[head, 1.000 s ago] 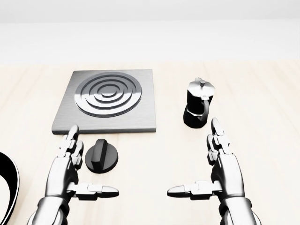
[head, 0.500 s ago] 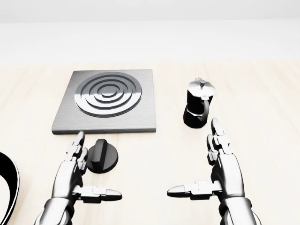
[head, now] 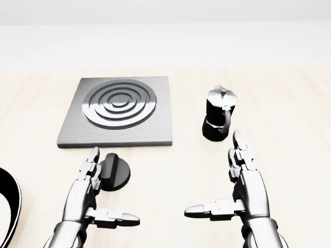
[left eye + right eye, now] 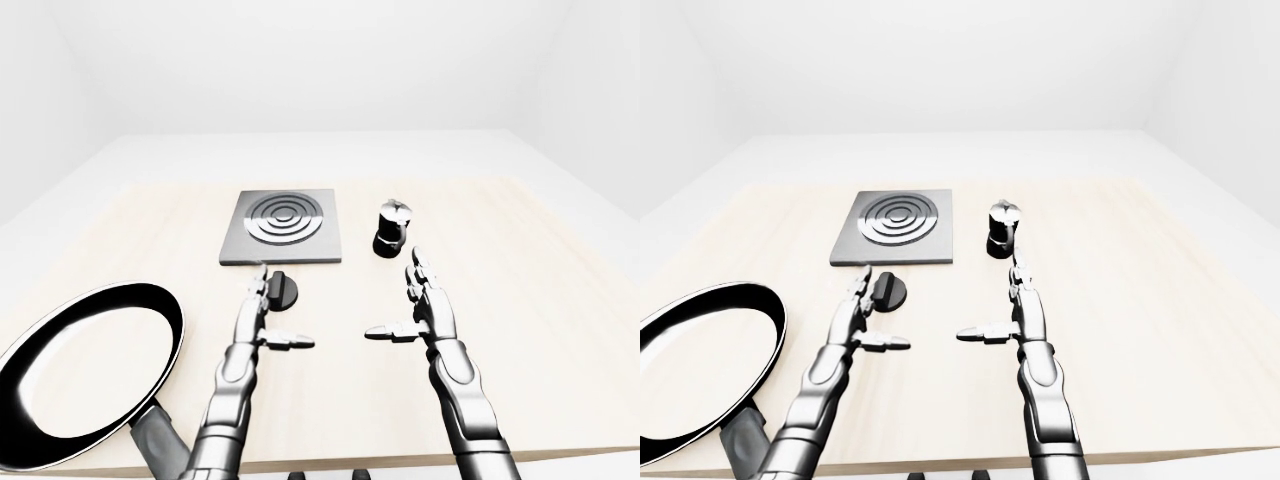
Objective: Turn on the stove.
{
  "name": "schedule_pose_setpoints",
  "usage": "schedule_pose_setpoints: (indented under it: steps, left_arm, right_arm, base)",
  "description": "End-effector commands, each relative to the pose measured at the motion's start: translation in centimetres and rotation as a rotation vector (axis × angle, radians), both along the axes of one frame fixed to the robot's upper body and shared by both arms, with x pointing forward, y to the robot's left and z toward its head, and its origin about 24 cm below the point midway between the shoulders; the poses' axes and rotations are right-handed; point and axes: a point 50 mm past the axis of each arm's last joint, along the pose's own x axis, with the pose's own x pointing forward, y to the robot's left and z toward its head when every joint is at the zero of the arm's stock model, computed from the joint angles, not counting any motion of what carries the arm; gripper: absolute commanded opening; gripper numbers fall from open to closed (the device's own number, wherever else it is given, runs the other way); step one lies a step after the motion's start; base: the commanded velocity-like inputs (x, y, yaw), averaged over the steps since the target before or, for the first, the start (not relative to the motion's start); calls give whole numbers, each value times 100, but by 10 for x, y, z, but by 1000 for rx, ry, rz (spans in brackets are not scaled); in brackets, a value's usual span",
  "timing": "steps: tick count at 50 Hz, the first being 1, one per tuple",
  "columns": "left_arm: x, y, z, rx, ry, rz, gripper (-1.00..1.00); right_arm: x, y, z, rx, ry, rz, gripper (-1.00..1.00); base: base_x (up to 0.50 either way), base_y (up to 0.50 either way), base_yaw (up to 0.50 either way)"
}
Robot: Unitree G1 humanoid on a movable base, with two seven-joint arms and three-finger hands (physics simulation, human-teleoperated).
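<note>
The stove is a grey square plate (image 3: 116, 111) with raised concentric rings, lying on the pale wooden table at the upper left of the head view. Its black round knob (image 3: 116, 172) with a bar handle sits on the table just below the plate's lower edge. My left hand (image 3: 107, 192) is open, fingers straight, their tips against the knob's left side, thumb pointing right below the knob. My right hand (image 3: 213, 174) is open too, apart from the knob, just below the moka pot.
A black and silver moka pot (image 3: 219, 120) stands to the right of the stove plate. A large black frying pan (image 4: 88, 372) lies at the lower left, its handle over the table's near edge. White walls surround the table.
My left hand has slid right, from beside the stove plate's lower left corner to the knob's left side. The right hand, knob and pot have not moved.
</note>
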Motion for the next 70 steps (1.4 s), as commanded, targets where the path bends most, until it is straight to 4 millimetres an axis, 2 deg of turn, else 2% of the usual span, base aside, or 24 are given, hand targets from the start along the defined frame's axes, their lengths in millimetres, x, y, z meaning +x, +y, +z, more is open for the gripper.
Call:
schedule_pose_setpoints:
  steps: [1, 27, 56, 57, 58, 63, 64, 70]
  left_arm:
    - [-4, -8, 2, 14, -14, -28, 100]
    - [-10, -18, 1, 27, -7, -66, 100]
    - [-17, -24, 9, 31, -28, -92, 100]
    - [-23, -17, 30, 38, -91, -61, 100]
    - [-26, -15, 41, 40, -110, -50, 100]
    - [-40, -8, 79, 58, -261, -14, 100]
    - [-58, -11, 114, 83, -409, -20, 100]
    - [-61, -10, 119, 80, -433, -20, 100]
  right_arm:
    - [0, 0, 0, 0, 0, 0, 100]
    - [0, 0, 0, 1, 1, 0, 100]
    - [1, 0, 0, 2, 3, -1, 100]
    - [0, 0, 0, 1, 2, 0, 100]
    - [0, 0, 1, 1, 2, 0, 100]
    - [0, 0, 0, 0, 2, 0, 100]
    - [0, 0, 0, 0, 2, 0, 100]
    - [0, 0, 0, -1, 3, 0, 100]
  base:
    - [0, 0, 0]
    - [0, 0, 0]
    - [0, 0, 0]
    - [0, 0, 0]
    - [0, 0, 0]
    - [0, 0, 0]
    - [0, 0, 0]
    - [0, 0, 0]
